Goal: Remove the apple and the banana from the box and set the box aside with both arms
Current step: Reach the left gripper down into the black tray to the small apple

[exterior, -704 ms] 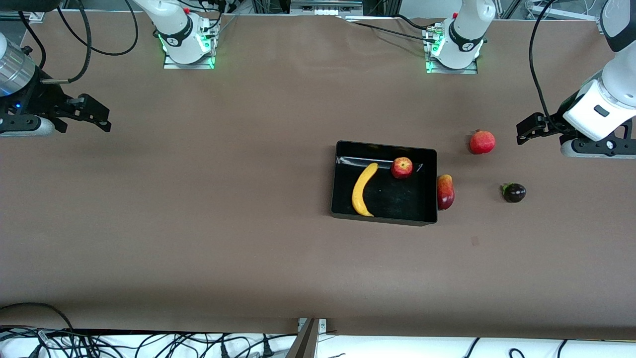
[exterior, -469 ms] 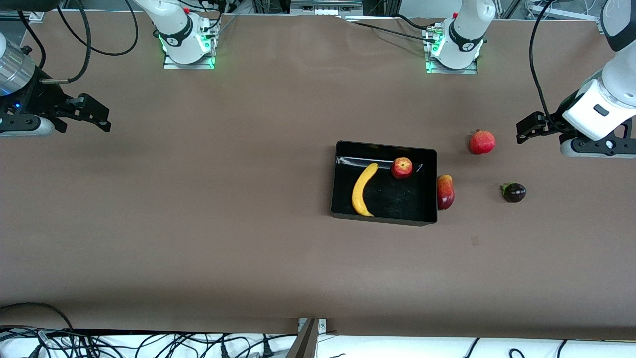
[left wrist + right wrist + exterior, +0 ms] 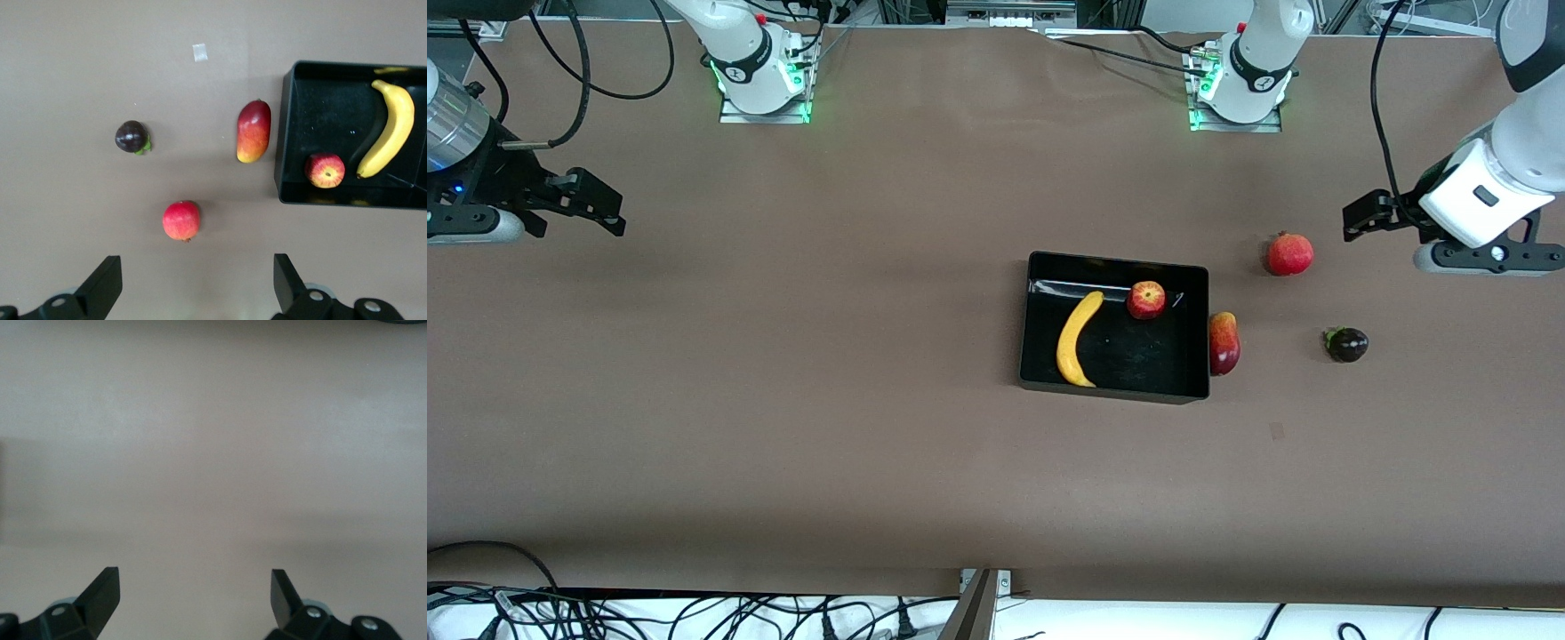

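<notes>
While both claws hang wide apart and empty, nothing is out of the box yet, so every risk lies ahead. The left claw (image 3: 1356,216) is up over bare tabletop (image 3: 783,400) at the left arm's end. Closest to it is the plain red round fruit (image 3: 1289,254), almost under it in the left wrist view. Next out sit the dark purple fruit (image 3: 1346,344) and the long red-yellow fruit (image 3: 1224,343), which rests against the box's outer wall. The box (image 3: 1113,389) comes after those, well apart from the claw. In it the apple (image 3: 1145,300) lies by the wall on the arm-base side, and the banana (image 3: 1077,339) lies beside it, toward the right arm's end.

Likely slip: the claw drops on the red round fruit, taking it for the apple, since it is closer and similar in colour. The apple's place by the wall leaves little room for a finger, so the claw may hit the rim or shove the box. Any shove would roll the red-yellow fruit away.

The right claw (image 3: 609,209) waits over bare tabletop at the right arm's end, well apart from everything. A long reach to the banana could clip the box wall. The banana is curved and smooth, so a grip off its middle may let it swing or slide.
</notes>
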Controlling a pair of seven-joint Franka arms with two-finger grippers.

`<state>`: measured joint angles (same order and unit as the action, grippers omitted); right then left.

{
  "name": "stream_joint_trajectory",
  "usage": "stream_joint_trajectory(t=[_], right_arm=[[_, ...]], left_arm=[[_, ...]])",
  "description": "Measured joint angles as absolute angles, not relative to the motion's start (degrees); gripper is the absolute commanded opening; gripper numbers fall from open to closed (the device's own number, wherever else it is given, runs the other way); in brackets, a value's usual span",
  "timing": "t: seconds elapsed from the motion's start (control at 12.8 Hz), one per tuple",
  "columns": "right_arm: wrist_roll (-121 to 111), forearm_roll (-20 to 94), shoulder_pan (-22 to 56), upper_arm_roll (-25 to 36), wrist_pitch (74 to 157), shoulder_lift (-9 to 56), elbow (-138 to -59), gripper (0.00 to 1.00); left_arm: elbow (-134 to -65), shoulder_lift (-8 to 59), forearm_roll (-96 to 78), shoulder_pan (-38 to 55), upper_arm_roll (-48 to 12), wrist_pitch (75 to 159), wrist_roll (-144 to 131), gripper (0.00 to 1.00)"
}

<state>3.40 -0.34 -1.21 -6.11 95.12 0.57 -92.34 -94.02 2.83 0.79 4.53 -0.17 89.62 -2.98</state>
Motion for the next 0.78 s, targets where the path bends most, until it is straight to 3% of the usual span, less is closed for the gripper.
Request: stream_joint_trajectory(t=[0.39,0.78], right_arm=[[3.4,-0.34,-1.25,-6.11,95.12,0.57,-92.31,1.0],[3.4,-0.34,-1.26,-6.11,95.12,0.57,-92.21,1.0]], left_arm=[[-92.54,7.07,0.67,10.25,-1.53,90.07,-3.72,1.0],[-92.65,20.71,0.67,19.15,-2.18,102.83,-13.25,1.0]])
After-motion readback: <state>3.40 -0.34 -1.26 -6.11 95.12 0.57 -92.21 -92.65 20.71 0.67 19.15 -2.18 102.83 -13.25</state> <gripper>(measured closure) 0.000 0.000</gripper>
